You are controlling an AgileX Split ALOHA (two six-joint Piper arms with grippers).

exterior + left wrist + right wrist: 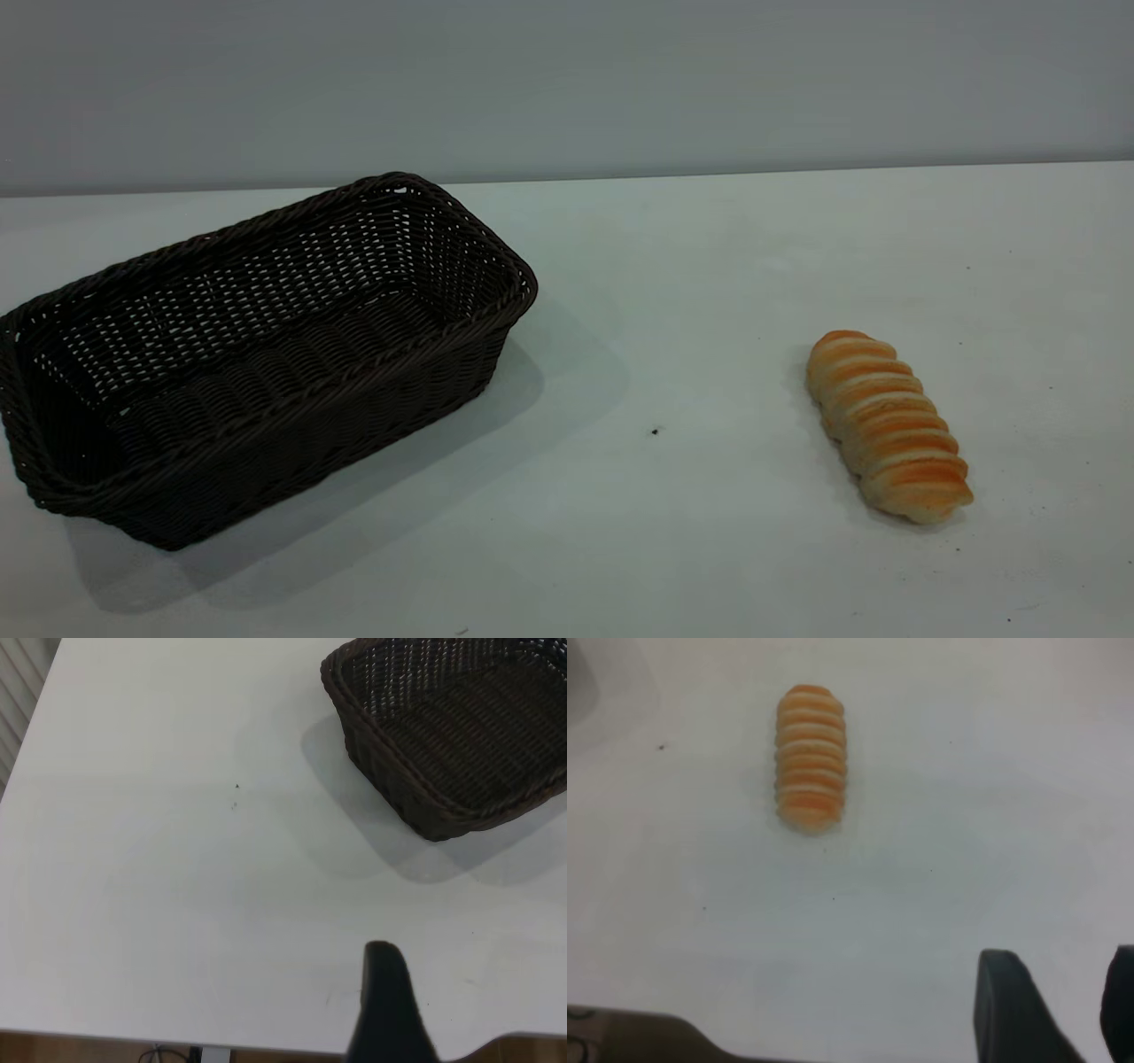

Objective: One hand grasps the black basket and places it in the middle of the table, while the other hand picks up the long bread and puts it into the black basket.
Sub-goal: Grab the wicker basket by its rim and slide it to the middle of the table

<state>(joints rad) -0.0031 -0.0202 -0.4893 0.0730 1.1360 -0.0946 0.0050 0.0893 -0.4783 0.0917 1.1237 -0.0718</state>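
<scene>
The black basket (pixel 257 354) is empty and stands at the table's left, set at an angle; its corner also shows in the left wrist view (pixel 452 735). The long bread (pixel 886 424) lies on the white table (pixel 691 310) at the right, and shows in the right wrist view (pixel 810 757). Neither gripper shows in the exterior view. My left gripper (pixel 483 979) hangs near the table's edge, well apart from the basket; one finger (pixel 385 992) shows, with bare table beside it. My right gripper (pixel 1063 979) is open and empty, well short of the bread.
A grey wall runs behind the table's far edge. A small dark speck (pixel 655 431) lies between basket and bread. The table's edge shows in both wrist views, close to the grippers.
</scene>
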